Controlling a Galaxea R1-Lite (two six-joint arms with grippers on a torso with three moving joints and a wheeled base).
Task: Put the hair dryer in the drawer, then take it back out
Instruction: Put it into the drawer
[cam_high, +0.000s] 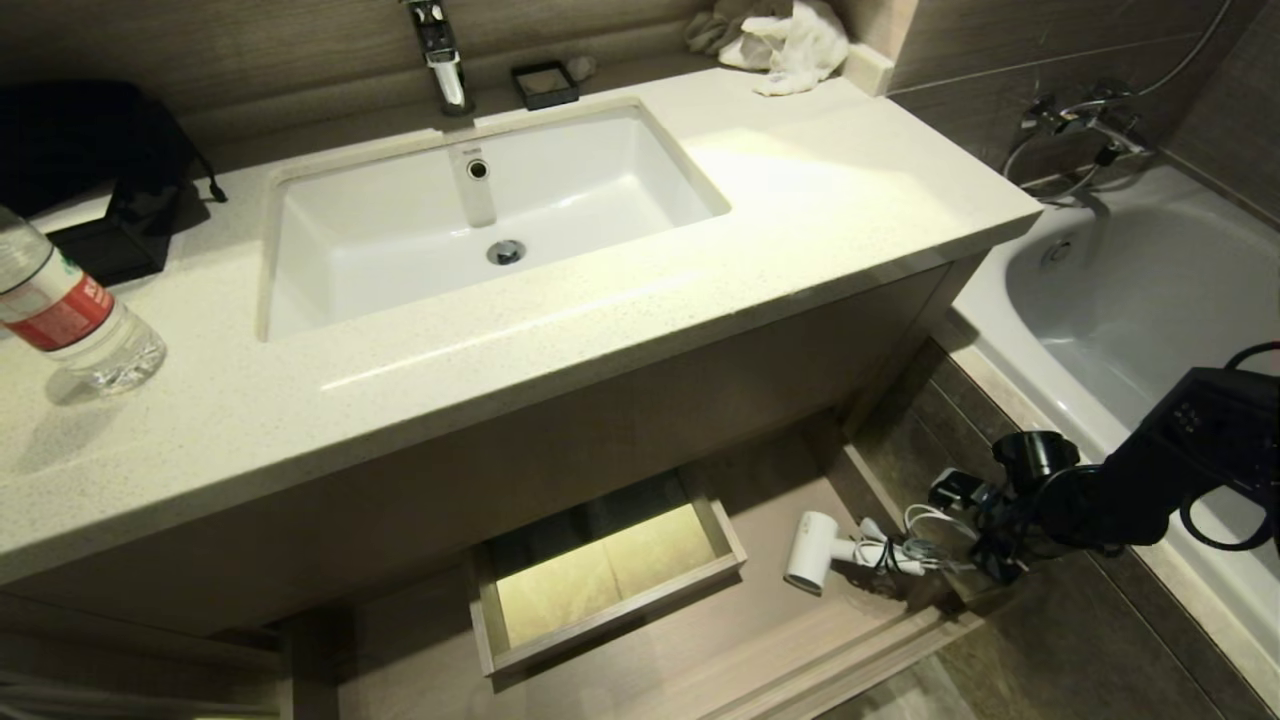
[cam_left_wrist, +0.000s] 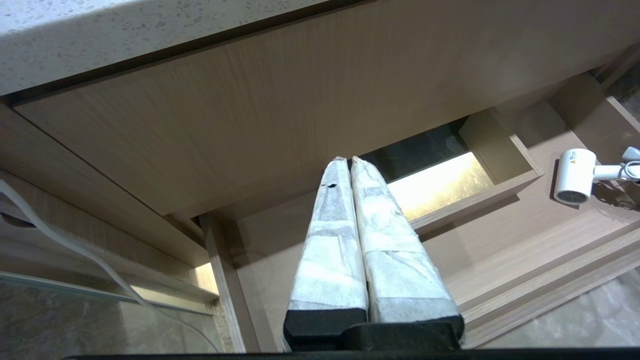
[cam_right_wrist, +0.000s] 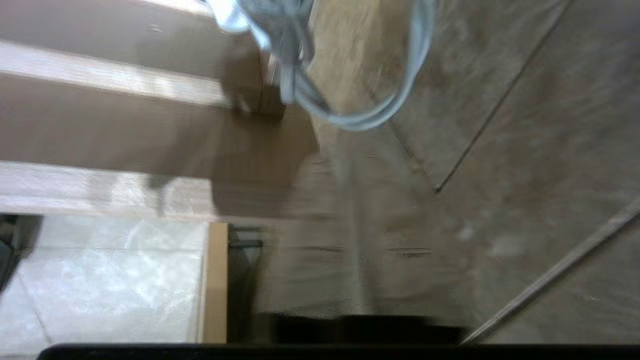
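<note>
Lying on the floor of the pulled-out drawer (cam_high: 700, 640), the hair dryer (cam_high: 812, 563) appears stowed, its cord (cam_high: 925, 550) beside the right gripper (cam_high: 985, 560), whose jaws' state I cannot tell, left gripper (cam_left_wrist: 350, 162) clenched empty; retrieval remains.

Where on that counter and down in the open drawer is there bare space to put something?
The countertop is bare between the sink and its right edge, and along the front. Its left end is crowded: a water bottle and a black bag. The drawer floor lies bare between the boxed cutout and the hair dryer, whose cord fills the right corner.
</note>
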